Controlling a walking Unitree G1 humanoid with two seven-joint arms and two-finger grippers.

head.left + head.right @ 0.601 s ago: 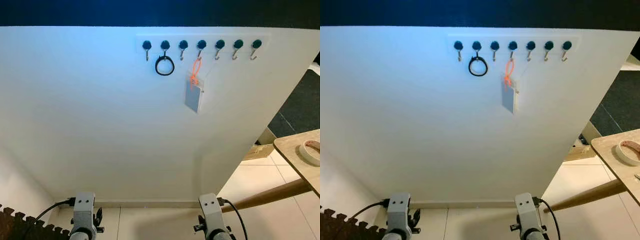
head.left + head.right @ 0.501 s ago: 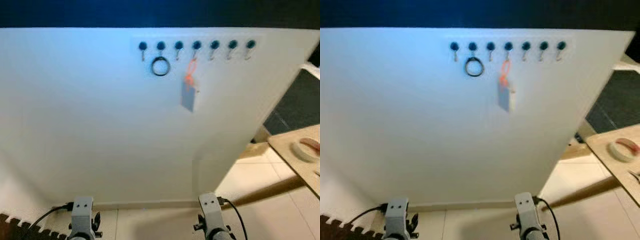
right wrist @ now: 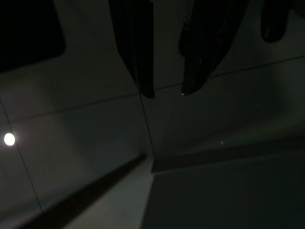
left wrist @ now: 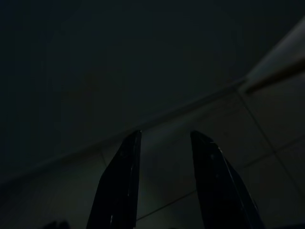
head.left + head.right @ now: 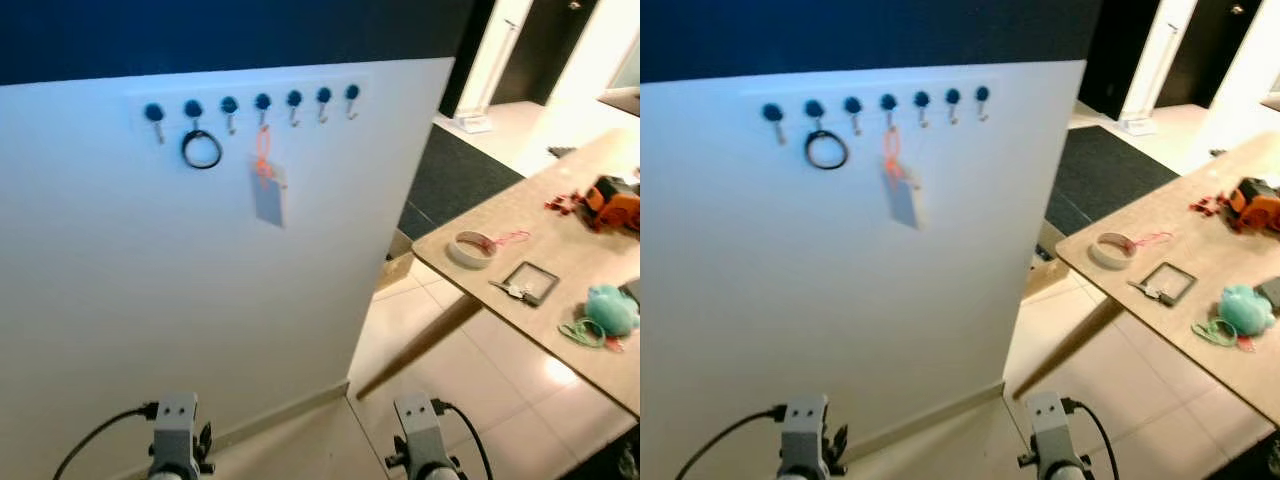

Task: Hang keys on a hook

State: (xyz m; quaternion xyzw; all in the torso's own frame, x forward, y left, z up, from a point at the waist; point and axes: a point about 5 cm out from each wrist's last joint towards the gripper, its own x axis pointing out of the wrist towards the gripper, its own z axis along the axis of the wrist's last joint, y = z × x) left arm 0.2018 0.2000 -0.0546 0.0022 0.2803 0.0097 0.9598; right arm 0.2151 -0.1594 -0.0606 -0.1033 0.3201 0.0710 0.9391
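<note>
Left eye view takes in a white wall panel (image 5: 200, 300) with a row of seven blue-capped hooks (image 5: 262, 103) near its top edge. The second hook from the left carries a black ring (image 5: 201, 149), and the fourth an orange loop with a pale card tag (image 5: 268, 194); the other five hang bare. To the right stands a wooden table (image 5: 560, 300), and on it the keys (image 5: 512, 290) lie flat as a small silvery bunch, between a roll of tape (image 5: 468, 249) and a dark square frame (image 5: 531, 281), near the table's front edge. Farther along sit a teal soft toy (image 5: 610, 310) and an orange object (image 5: 612, 196).

Both arms are held well above the floor. The left gripper (image 4: 164, 157) points at dim tiles with its fingers parted and nothing between them; the right gripper (image 3: 167, 93) likewise has a gap between its fingers and holds nothing.

The step in hand seems to be getting to the keys. It would go best by squaring up to the table's near edge before reaching, then pinching the bunch from above, clear of the frame. Being thin and flat on the wood, they may slip, so a low, slow approach looks wise.
</note>
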